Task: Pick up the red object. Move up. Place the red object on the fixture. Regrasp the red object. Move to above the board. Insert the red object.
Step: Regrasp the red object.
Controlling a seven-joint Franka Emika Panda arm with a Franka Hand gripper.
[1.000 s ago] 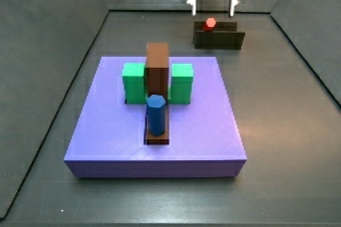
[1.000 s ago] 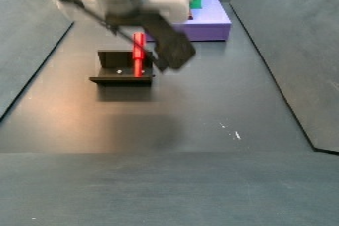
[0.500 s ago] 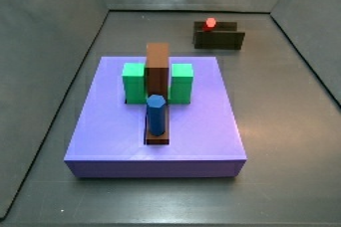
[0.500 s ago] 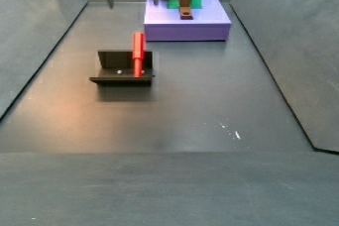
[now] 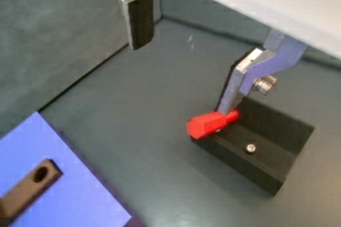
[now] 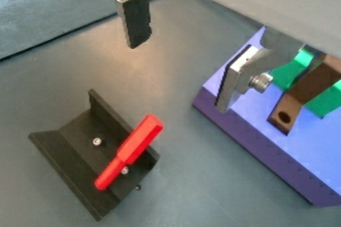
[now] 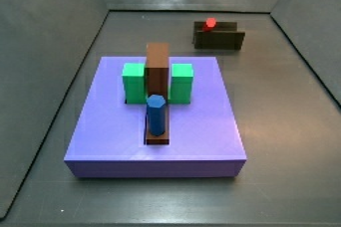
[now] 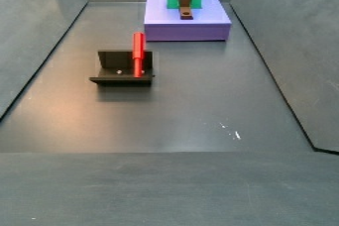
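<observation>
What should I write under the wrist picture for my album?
Open pincer hovers high above the red peg leaning on the dark fixture, beside the purple board.

red object was red | fixture was dark olive-black | board was purple-blue, with green blocks, brown block, blue peg | end effector fingers silver with dark pads | bench dark grey

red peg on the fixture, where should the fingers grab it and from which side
Probably the free upper half of the red peg, approached from above by the gripper, which hangs open high over it. The peg leans on the fixture, so its lower end sits against the bracket.
</observation>
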